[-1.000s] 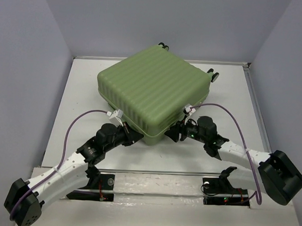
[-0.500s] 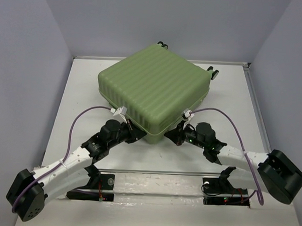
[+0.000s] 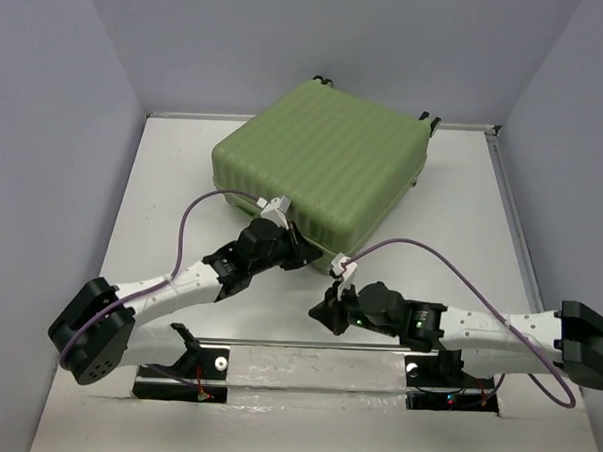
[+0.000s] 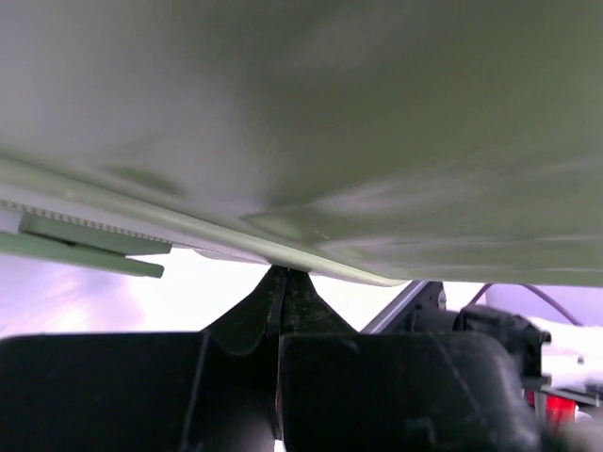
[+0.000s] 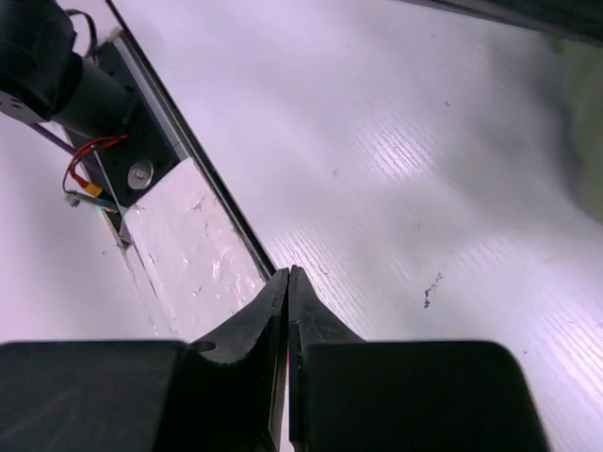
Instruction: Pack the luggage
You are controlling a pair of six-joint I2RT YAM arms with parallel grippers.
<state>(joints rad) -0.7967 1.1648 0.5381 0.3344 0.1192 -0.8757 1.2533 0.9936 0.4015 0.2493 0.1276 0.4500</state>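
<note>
Now | luggage (image 3: pixel 325 157) closed, u can't see inside | L gripper (image 4: pixel 283 279) pinched empty at its rim | R gripper (image 5: pixel 287 279) same, over table (image 3: pixel 162 200)

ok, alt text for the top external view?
A closed light-green suitcase lies flat at the far side of the table. The left gripper sits at its near edge; the right gripper is apart, over bare table.

You see the luggage (image 3: pixel 324 162), a light-green ribbed hard-shell suitcase, closed but not zipped and lying flat on the white table (image 3: pixel 462 213). It is turned at an angle, one corner toward the near side, its black wheels (image 3: pixel 427 119) at the far edge.
</note>
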